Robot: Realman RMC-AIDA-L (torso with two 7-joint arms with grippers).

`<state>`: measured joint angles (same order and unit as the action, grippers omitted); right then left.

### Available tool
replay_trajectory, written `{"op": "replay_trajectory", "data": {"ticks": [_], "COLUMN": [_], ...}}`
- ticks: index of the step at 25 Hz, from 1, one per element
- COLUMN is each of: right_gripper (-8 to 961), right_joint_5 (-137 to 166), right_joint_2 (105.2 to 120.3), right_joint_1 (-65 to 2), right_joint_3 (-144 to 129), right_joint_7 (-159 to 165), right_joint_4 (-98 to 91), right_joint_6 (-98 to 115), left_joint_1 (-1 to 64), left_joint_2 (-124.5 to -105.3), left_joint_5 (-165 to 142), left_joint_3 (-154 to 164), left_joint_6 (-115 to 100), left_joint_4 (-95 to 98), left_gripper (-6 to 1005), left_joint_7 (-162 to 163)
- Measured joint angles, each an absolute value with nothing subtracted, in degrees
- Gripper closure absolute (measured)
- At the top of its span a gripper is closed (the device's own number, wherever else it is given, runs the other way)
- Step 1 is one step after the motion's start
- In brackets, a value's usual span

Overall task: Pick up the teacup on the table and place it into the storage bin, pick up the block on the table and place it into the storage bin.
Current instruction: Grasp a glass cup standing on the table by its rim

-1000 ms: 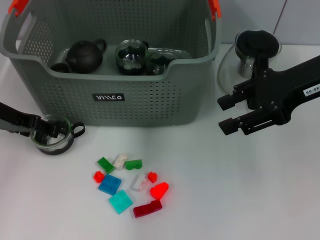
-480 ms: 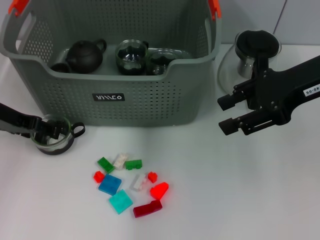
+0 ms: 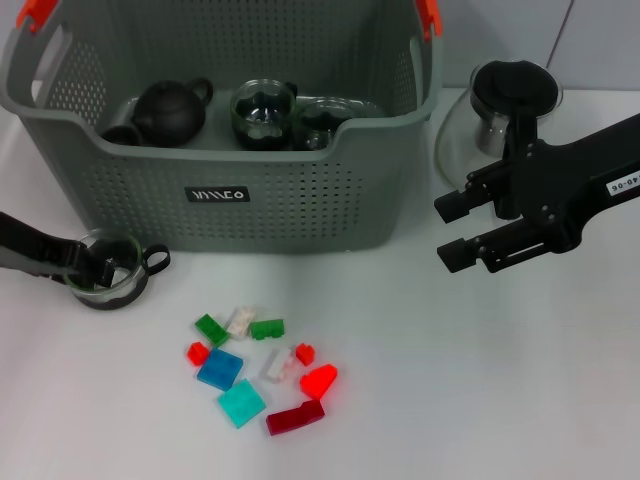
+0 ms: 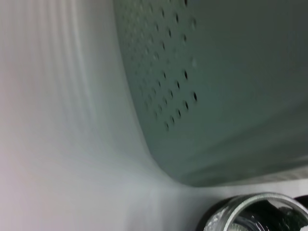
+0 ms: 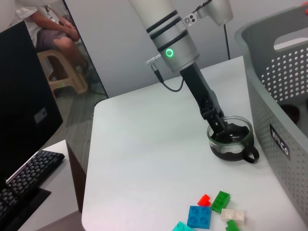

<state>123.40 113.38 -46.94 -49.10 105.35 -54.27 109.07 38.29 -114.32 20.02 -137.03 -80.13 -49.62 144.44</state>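
Observation:
The glass teacup (image 3: 128, 284) with a dark handle stands on the white table just in front of the storage bin's (image 3: 300, 215) left corner. My left gripper (image 3: 96, 270) reaches in from the left and is closing on the cup's near rim, one finger inside the cup. The right wrist view shows the same thing, the left gripper (image 5: 222, 129) on the teacup (image 5: 232, 143). Several coloured blocks (image 3: 260, 365) lie in a loose cluster in front of the bin. My right gripper (image 3: 450, 230) hovers open to the right of the bin, holding nothing.
The storage bin holds a dark teapot (image 3: 170, 110) and glass cups (image 3: 265, 112). A glass teapot with a black lid (image 3: 505, 105) stands right of the bin, behind my right arm. The left wrist view shows the bin's wall (image 4: 216, 72) and the teacup's rim (image 4: 260, 204).
My left gripper has sunk slightly and drawn in on the teacup's rim. The teacup, the blocks and the right arm have not moved.

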Motion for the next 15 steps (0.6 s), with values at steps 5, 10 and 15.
{"op": "replay_trajectory", "data": {"ticks": [5,10,15], "right_gripper": [278,279,279], "right_joint_5": [123.4,123.4,123.4], "right_joint_2": [113.38,113.38,113.38], "right_joint_1": [-46.9,-46.9,-46.9], "right_joint_3": [-48.9,-48.9,-48.8], "right_joint_7": [105.2,105.2,105.2], "right_joint_4": [-54.2,-54.2,-54.2], "right_joint_6": [109.1,109.1,109.1], "left_joint_1": [38.4,38.5,38.5], "left_joint_2": [-114.34,-114.28,-114.26], "left_joint_5": [20.0,20.0,20.0], "left_joint_3": [-136.7,-136.7,-136.8], "left_joint_6": [-80.0,-80.1,-80.3], "left_joint_4": [-49.4,-49.4,-49.4], "left_gripper": [416,530,815], "left_joint_7": [144.4,144.4,144.2]}}
